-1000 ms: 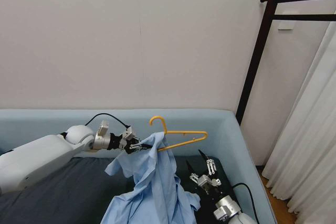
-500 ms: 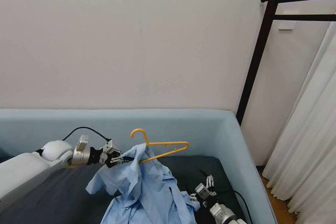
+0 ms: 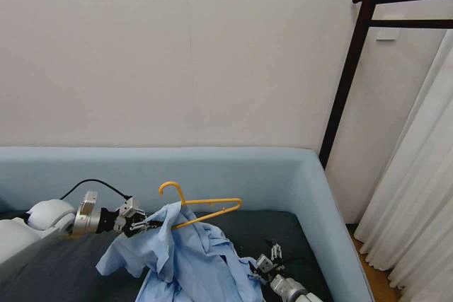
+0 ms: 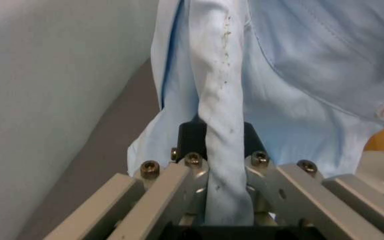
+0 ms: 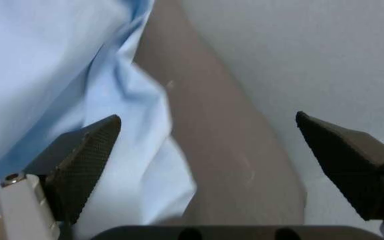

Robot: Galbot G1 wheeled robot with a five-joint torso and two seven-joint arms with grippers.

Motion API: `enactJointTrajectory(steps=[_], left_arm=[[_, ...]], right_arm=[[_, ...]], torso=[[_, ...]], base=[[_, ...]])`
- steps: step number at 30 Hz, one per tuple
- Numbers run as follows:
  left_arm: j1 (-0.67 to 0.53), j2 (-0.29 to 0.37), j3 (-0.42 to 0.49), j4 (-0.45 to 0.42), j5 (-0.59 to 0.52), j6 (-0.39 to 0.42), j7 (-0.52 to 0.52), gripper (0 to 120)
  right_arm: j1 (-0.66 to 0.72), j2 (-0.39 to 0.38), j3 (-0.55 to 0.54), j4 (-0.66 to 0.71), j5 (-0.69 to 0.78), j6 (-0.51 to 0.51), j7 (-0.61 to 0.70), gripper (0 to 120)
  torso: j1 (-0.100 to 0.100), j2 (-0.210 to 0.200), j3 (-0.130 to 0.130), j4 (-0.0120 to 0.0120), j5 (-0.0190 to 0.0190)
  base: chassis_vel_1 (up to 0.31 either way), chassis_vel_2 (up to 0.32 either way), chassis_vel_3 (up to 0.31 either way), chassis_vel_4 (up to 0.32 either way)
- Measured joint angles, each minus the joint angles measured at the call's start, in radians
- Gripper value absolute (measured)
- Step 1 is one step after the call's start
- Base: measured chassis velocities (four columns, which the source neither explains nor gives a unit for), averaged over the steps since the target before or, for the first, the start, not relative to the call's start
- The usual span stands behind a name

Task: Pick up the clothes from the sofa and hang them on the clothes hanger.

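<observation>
Now L gripper (image 3: 146,225) pinches blue shirt (image 3: 191,263) w/ yellow hanger (image 3: 209,208) over sofa (image 3: 297,175). R gripper (image 3: 266,262) sits low nearby, spread wide.

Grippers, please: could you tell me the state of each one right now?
Left gripper: closed on the blue shirt.
Right gripper: open, holding nothing.

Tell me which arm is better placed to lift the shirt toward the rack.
Left, probably. The left pincer is shut on a fold of the light blue shirt, which is draped over the yellow hanger. The right pincer is open and empty, low beside the shirt.
</observation>
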Motion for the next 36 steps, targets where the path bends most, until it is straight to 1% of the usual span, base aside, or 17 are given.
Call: enactJointTrajectory(steps=[7,9,14,17,23,29,33,36], left_arm=[[0.0,-0.005,-0.007,0.002,-0.001,0.0,0.0,1],[0.0,-0.007,-0.006,0.003,-0.001,0.0,0.0,1],[0.001,-0.004,-0.003,-0.004,-0.003,0.0,0.0,1],[0.001,-0.002,-0.003,-0.008,-0.005,0.0,0.0,1],[-0.002,-0.004,0.003,-0.026,-0.008,0.005,0.0,1],[-0.014,-0.005,0.013,-0.035,-0.018,0.007,0.0,1],[-0.021,0.007,0.015,-0.051,-0.029,0.01,-0.001,1],[-0.019,0.015,0.015,-0.059,-0.031,0.011,-0.001,1]], right_arm=[[-0.033,-0.017,0.002,0.022,-0.063,0.005,-0.014,100],[-0.034,-0.013,0.002,0.015,-0.108,0.016,-0.018,100],[-0.039,-0.005,-0.004,-0.007,-0.185,0.03,-0.021,100],[-0.032,0.007,-0.003,-0.036,-0.221,0.032,-0.011,100],[0.024,0.045,0.0,-0.141,-0.281,0.049,0.035,100],[0.051,0.077,-0.017,-0.193,-0.314,0.044,0.042,100],[0.091,0.115,-0.022,-0.287,-0.378,0.073,0.057,100],[0.113,0.134,-0.017,-0.321,-0.421,0.095,0.075,100]], torso=[[0.0,0.0,0.0,-0.0001,-0.0001],[0.0,0.0,0.0,0.0003,0.0],[0.0,0.0,0.0,0.0002,0.0],[0.0,0.0,0.0,0.0001,0.0],[0.0,0.0,0.0,0.0003,0.0001],[0.0,0.0,0.0,0.0003,0.0],[0.0,0.0,0.0,0.0002,0.0],[0.0,0.0,0.0,0.0002,0.0]], base=[[0.0,0.0,0.0,0.0],[0.0,0.0,0.0,0.0],[0.0,0.0,0.0,0.0],[0.0,0.0,0.0,0.0],[0.0,0.0,0.0,0.0],[0.0,0.0,0.0,0.0],[0.0,0.0,0.0,0.0],[0.0,0.0,0.0,0.0]])
